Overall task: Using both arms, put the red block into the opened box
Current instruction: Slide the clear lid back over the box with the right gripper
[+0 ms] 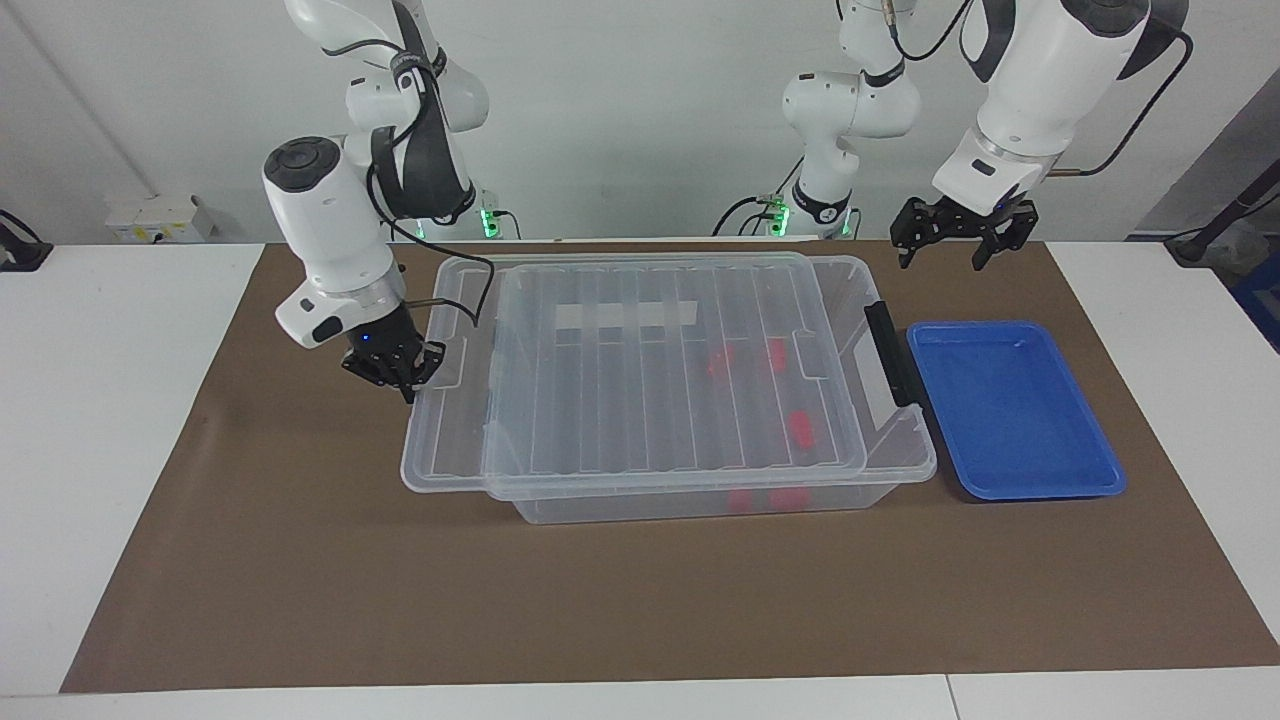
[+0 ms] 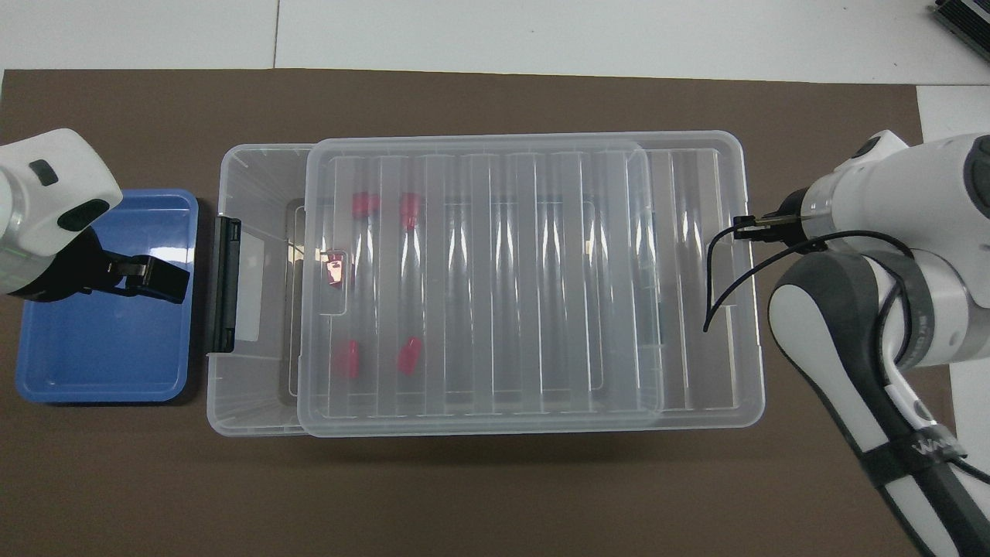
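The clear box [image 1: 905, 462] [image 2: 232, 402] stands mid-table with its ribbed lid [image 1: 640, 400] [image 2: 495, 271] lying over most of it. Only a narrow strip by the black latch [image 1: 888, 352] is uncovered. The lid overhangs the box at the right arm's end. Through the lid I see red blocks [image 1: 800, 428] [image 2: 346, 360] on the box floor, more [image 1: 775, 353] [image 2: 363, 205] among them. My right gripper [image 1: 400, 380] is shut, its tips against the lid's overhanging end rim. My left gripper [image 1: 955, 245] [image 2: 155, 278] hangs open and empty over the blue tray.
A shallow blue tray [image 1: 1010, 470] [image 2: 46, 379] lies beside the box's latch end, toward the left arm's end, with nothing in it. A brown mat [image 1: 600, 600] covers the table under everything. The right arm's forearm [image 2: 866, 371] reaches in beside the lid.
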Robot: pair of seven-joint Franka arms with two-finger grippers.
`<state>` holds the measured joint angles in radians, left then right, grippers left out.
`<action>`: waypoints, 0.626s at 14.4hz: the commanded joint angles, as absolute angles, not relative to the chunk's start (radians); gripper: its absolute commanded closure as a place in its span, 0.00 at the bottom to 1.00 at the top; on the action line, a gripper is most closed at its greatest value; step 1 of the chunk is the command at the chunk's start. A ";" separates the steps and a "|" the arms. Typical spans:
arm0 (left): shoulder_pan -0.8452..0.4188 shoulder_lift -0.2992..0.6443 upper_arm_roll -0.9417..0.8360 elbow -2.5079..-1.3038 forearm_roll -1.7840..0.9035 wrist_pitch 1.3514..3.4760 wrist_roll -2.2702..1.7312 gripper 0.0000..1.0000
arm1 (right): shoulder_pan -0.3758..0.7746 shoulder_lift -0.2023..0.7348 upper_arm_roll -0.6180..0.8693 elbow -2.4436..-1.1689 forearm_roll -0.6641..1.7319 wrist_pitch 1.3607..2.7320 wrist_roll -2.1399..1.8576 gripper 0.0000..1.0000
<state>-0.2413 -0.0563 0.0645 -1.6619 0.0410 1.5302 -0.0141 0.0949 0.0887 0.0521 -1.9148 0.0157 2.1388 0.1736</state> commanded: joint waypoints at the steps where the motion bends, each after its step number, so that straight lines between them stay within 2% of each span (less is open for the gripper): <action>1: -0.241 -0.071 0.066 -1.652 0.034 1.508 -0.021 0.00 | 0.117 0.078 0.052 -1.914 0.029 2.125 0.239 1.00; 9: -0.241 -0.072 0.074 -1.654 0.034 1.506 -0.021 0.00 | 0.169 0.077 0.052 -1.916 0.029 2.125 0.311 1.00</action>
